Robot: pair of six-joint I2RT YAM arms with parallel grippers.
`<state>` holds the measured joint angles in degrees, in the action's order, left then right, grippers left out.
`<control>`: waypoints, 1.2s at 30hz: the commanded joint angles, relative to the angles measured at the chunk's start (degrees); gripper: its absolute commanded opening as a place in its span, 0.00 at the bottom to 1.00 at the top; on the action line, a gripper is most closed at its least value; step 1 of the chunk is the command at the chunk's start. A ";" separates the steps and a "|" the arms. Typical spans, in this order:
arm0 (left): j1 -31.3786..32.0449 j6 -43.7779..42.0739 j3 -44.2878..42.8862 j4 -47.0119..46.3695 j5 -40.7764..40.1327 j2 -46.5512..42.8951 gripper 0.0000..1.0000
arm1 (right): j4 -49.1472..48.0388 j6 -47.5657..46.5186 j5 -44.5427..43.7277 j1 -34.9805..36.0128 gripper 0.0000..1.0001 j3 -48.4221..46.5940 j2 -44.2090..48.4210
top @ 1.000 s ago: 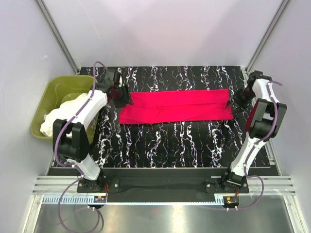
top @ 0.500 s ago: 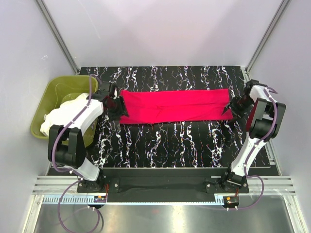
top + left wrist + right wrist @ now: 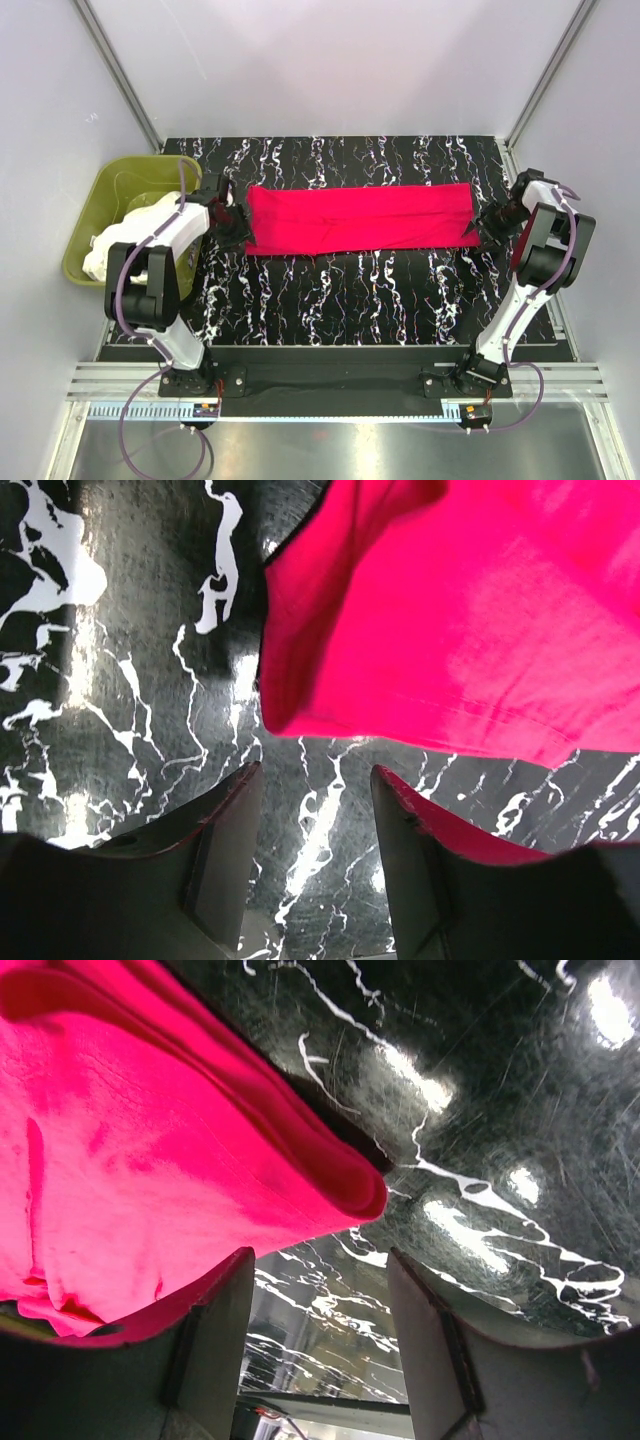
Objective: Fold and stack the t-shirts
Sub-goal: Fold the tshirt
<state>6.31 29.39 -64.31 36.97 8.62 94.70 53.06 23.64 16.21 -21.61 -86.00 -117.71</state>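
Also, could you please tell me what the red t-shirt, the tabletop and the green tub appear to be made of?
The red t-shirt looks like soft matte knit cloth: it folds, wrinkles and shows a stitched hem. The tabletop seems a hard glossy black marble-patterned sheet, likely laminate, given the light glare. The olive-green tub appears moulded plastic, smooth with a slight sheen.

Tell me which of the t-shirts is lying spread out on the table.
The crimson-red t-shirt, folded into a long strip on the black marbled table. The white ones lie bunched in the olive-green tub beside it.
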 commanded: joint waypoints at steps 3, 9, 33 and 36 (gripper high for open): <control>-0.33 -2.31 -1.25 -3.92 0.34 2.68 0.49 | -1.73 0.71 2.16 -0.45 0.62 -0.57 1.17; -0.59 -2.93 -2.92 -4.71 -0.18 5.67 0.44 | -1.73 0.53 1.02 -0.81 0.60 -1.19 0.03; -0.33 -2.14 -4.67 0.64 -3.61 0.15 0.62 | 1.78 0.53 -14.44 -1.77 0.00 0.84 1.52; -0.24 -3.97 -7.56 2.49 -3.88 -2.23 0.63 | 3.19 0.18 -14.89 -0.81 0.24 -0.83 4.75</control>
<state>5.93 27.07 -68.03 37.60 6.22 96.55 53.67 24.34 5.89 -22.98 -85.03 -118.48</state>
